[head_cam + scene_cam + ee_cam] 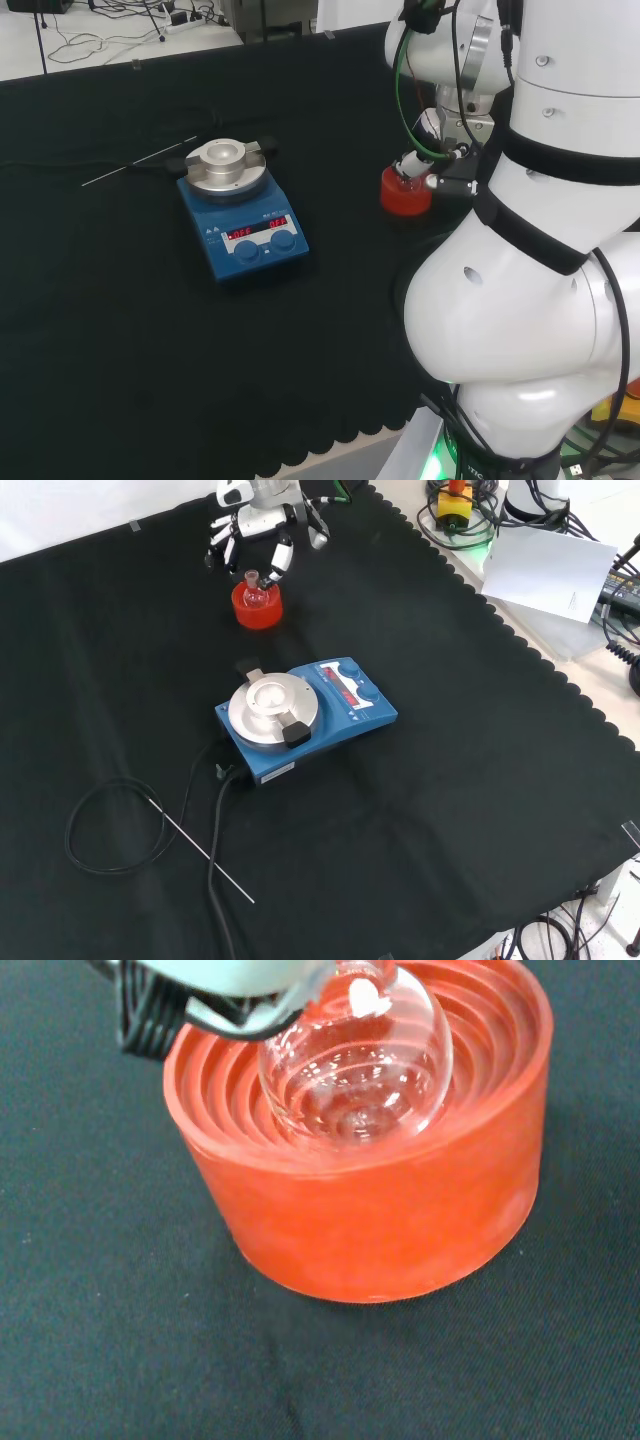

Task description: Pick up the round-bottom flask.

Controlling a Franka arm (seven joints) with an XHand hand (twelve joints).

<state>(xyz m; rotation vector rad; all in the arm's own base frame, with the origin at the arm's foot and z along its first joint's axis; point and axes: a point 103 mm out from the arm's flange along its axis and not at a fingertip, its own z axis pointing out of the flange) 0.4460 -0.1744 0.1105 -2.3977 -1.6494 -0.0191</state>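
A: Where's your flask?

B: Beyond the blue stirrer plate (305, 718) in the front view, the round-bottom flask (255, 589) sits in its red ribbed stand (256, 608) on the tabletop (480, 810). Your hand (258, 532) hovers over it, fingers spread and holding nothing.

A: How will it handle?

B: Probably light, slick, fragile glass. Take the neck, not the bulb.

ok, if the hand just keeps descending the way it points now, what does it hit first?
Likely the round-bottom flask sitting in the red ribbed stand. The hand hangs right above it with fingers spread around the neck. Whether anything touches already is unclear.
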